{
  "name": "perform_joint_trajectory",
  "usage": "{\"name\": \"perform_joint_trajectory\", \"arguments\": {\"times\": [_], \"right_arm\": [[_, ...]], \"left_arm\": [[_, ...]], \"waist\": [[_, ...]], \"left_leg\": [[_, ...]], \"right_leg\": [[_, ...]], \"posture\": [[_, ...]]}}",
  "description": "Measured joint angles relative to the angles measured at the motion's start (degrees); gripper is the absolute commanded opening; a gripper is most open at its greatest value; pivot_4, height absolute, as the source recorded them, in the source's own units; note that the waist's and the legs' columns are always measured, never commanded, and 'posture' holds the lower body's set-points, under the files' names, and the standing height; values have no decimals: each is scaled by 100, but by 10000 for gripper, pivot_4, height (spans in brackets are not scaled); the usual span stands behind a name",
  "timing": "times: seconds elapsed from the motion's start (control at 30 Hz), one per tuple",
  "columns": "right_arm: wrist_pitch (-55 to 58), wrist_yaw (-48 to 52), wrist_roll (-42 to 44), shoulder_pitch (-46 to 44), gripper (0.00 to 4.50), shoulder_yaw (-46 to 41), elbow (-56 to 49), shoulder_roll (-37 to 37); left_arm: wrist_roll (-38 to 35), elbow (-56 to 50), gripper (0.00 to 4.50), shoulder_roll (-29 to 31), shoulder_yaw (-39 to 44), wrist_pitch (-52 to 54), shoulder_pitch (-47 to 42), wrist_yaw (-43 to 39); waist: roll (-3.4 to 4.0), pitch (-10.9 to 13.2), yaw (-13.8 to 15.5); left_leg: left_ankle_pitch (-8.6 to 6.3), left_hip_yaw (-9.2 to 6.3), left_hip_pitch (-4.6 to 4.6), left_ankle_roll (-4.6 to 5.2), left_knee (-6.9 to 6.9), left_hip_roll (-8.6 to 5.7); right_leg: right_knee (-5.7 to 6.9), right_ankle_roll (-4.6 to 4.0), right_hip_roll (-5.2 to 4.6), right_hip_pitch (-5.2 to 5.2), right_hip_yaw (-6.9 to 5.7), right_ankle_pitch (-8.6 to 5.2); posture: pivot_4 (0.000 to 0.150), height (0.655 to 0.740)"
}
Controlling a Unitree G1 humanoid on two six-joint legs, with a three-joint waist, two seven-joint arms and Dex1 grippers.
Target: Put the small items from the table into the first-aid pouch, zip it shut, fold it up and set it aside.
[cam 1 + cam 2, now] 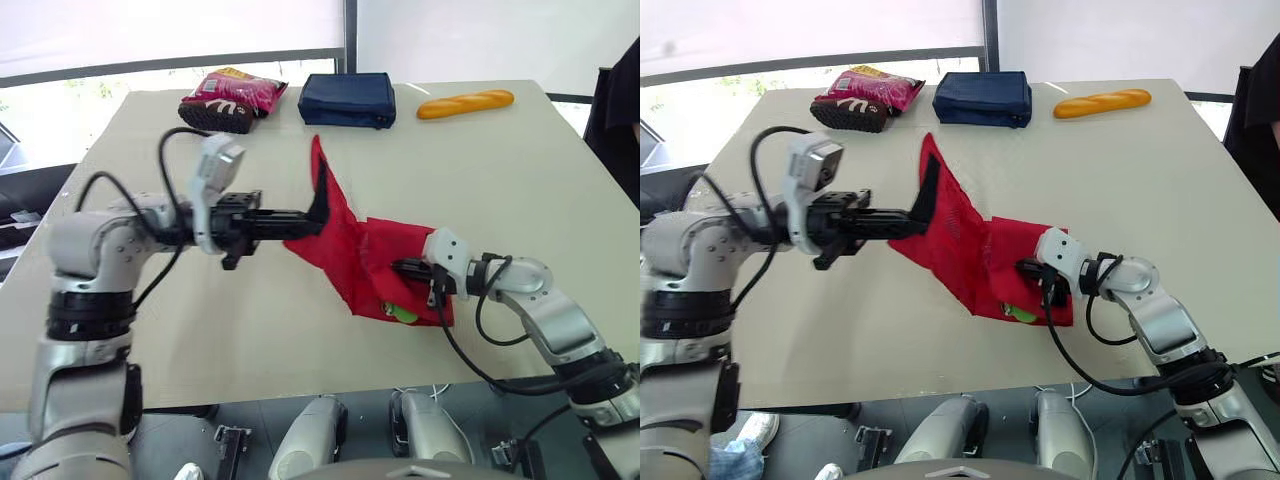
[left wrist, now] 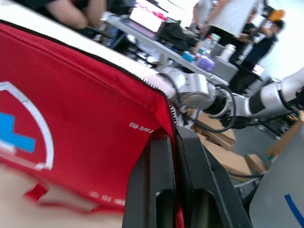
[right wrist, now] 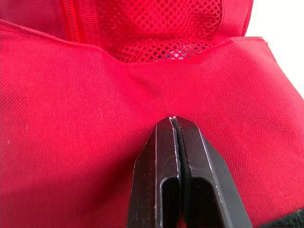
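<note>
Beige tabletop (image 1: 520, 180) gives us open room on both sides of the pouch. A snack bag (image 1: 232, 98), a navy bag (image 1: 347, 99) and a bread roll (image 1: 465, 103) sit along the far edge, well apart from it. Our left claw (image 1: 318, 212) is pinched shut on the zip edge of the red pouch (image 1: 345, 255), holding that flap upright. Our right claw (image 1: 402, 268) is clamped on the cloth of the flat half near the front edge. The unfolded pouch runs lengthwise from far left to near right.
</note>
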Motion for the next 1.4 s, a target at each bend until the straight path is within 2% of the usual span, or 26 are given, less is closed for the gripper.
{"name": "perform_joint_trajectory", "arguments": {"times": [0.23,0.27,0.57,0.7,0.8,0.97,1.1,1.4], "right_arm": [[135,-95,-135,-49,538,91,-26,169],[143,-131,-178,-49,538,103,-28,194],[264,-423,-274,83,538,71,-210,378],[478,-600,-221,286,538,-74,-556,415],[965,-672,121,567,538,-412,-1294,389],[1478,-647,709,1313,538,-1199,-2475,-47],[1803,-538,1568,2260,538,-2509,-3393,-324],[1908,-505,3255,3328,538,-5096,-4021,-520]], "left_arm": [[339,159,0,-689,-733,-346,-176,10],[503,397,0,-980,-921,-450,-261,117],[1039,1064,0,-1544,-1462,-866,-365,110],[1223,1277,0,-1658,-1602,-1007,-366,33],[1329,1458,0,-1760,-1617,-1087,-372,-11],[1445,1639,0,-1955,-1628,-1202,-404,-43],[1558,1702,0,-2142,-1667,-1225,-394,-1],[1836,1926,0,-2509,-1947,-1136,-357,158]], "waist": [[-1,-6,-61],[-2,-7,-62],[-4,-16,-67],[-2,-15,-56],[0,-14,-35],[1,-13,35],[1,-12,91],[2,-13,100]], "left_leg": [[-1,0,25,-3,-6,2],[-1,0,25,-3,-6,2],[-1,-1,30,-4,-6,2],[-1,-1,22,-3,-5,1],[-2,-2,6,-3,-3,-2],[-2,-4,-1,-2,-2,-4],[-2,-4,-4,-1,0,-3],[-3,-3,-2,1,0,-1]], "right_leg": [[0,-1,5,19,5,-1],[0,0,5,19,6,0],[0,0,6,23,7,-1],[0,0,5,17,7,-1],[0,1,2,4,7,0],[-3,2,-1,1,1,0],[-4,4,-2,3,1,-1],[-5,5,-2,6,-2,-2]], "posture": [[1500,7293],[1500,7293],[1500,7293],[1500,7293],[1500,7293],[1500,7293],[1500,7293],[1500,7293]]}}
